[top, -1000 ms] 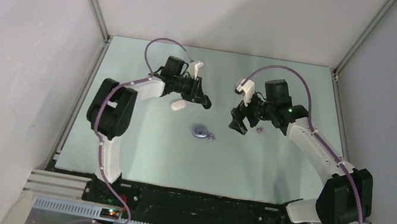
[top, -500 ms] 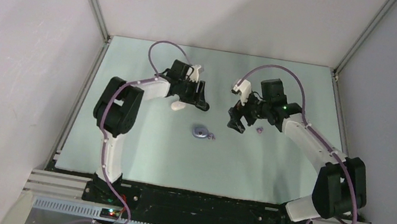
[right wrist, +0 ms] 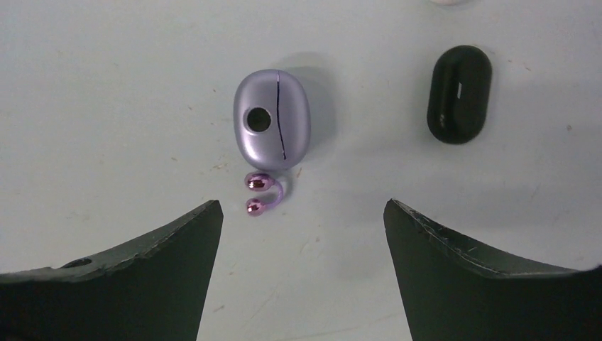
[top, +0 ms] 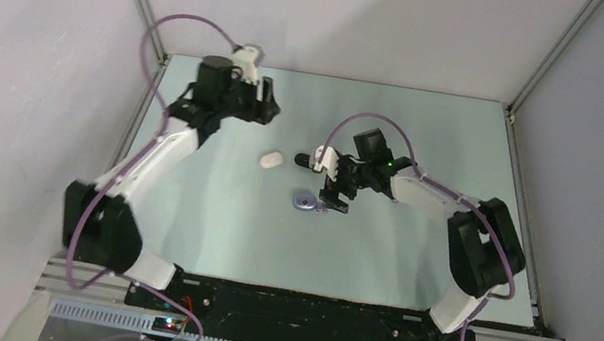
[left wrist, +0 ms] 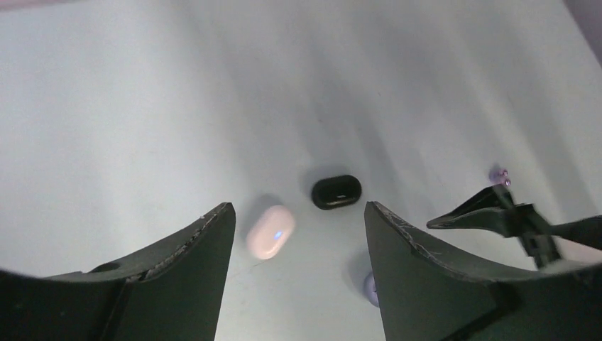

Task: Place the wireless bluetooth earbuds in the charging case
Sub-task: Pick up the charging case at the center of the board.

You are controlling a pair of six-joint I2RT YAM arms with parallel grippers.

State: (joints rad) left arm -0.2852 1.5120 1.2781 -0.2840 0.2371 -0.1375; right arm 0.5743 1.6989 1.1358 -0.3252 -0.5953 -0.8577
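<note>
table [top: 208, 220]: carries three cases
left claw [left wrist: 298, 209]: high over table, fingers apart, nothing held
right claw [right wrist: 302, 213]: low, wide open, nothing held
lavender case [right wrist: 272, 117]: just ahead of right claw
black case [right wrist: 460, 94]: ahead of right claw, off to one side
white case [left wrist: 270, 231]: below left claw, near black case
lavender earbud [right wrist: 261, 193]: on table, outside lavender case, just beside its near end, between it and right claw

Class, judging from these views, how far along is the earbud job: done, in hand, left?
Done: nothing looks inserted; the lavender case looks shut, a lavender earbud lying right beside it. In hand: the right gripper hangs open above them, empty; the left gripper is open and empty too. Left: opening the case and seating the earbud.
</note>
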